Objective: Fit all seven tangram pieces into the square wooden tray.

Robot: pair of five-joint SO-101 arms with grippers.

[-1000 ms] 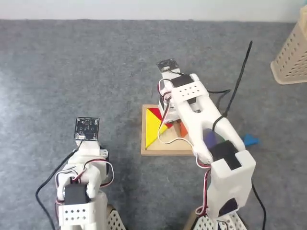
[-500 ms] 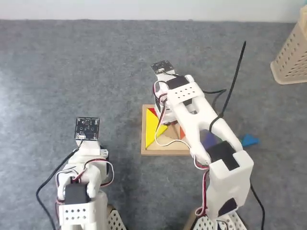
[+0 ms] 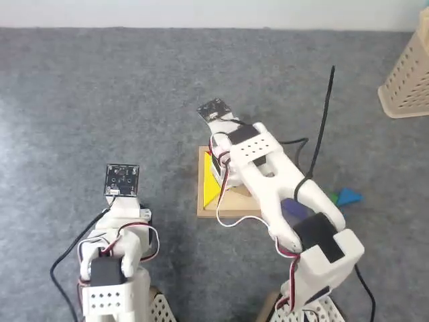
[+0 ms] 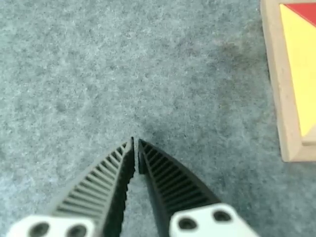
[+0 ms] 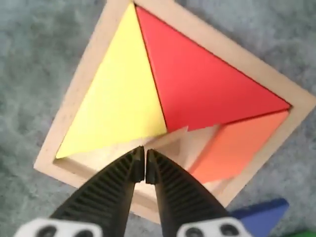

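Tray [image 5: 76, 94], square and wooden, lies directly under the right jaws, which are pressed together with nothing between them. Their tips are over the bare floor of the tray, just beside the point where the yellow triangle [image 5: 113, 98] and the red triangle [image 5: 202, 89] meet. These two large triangles lie flat inside the tray, touching along one shared edge. An orange piece [image 5: 237, 148] lies in the adjoining corner, against the red triangle. A dark blue piece [image 5: 259, 210] lies outside the tray on the surface, near the corner that holds the orange piece. In the high view the right arm [image 3: 281, 188] reaches out over the tray [image 3: 209, 213] and covers most of it, leaving part of the yellow triangle [image 3: 211, 188] exposed. A light blue triangle [image 3: 348, 196] and a green piece [image 3: 333, 198] lie together on the grey surface [image 3: 100, 100] on the far side of that arm, apart from the tray. The left jaws are likewise closed together, holding nothing, and point at bare surface. One tray rim [image 4: 275, 89] is near them, with the yellow triangle [image 4: 301, 74] behind it. The left arm [image 3: 114, 268] stands well apart from the tray. A beige basket [image 3: 409, 74] stands at the far right edge of the surface.
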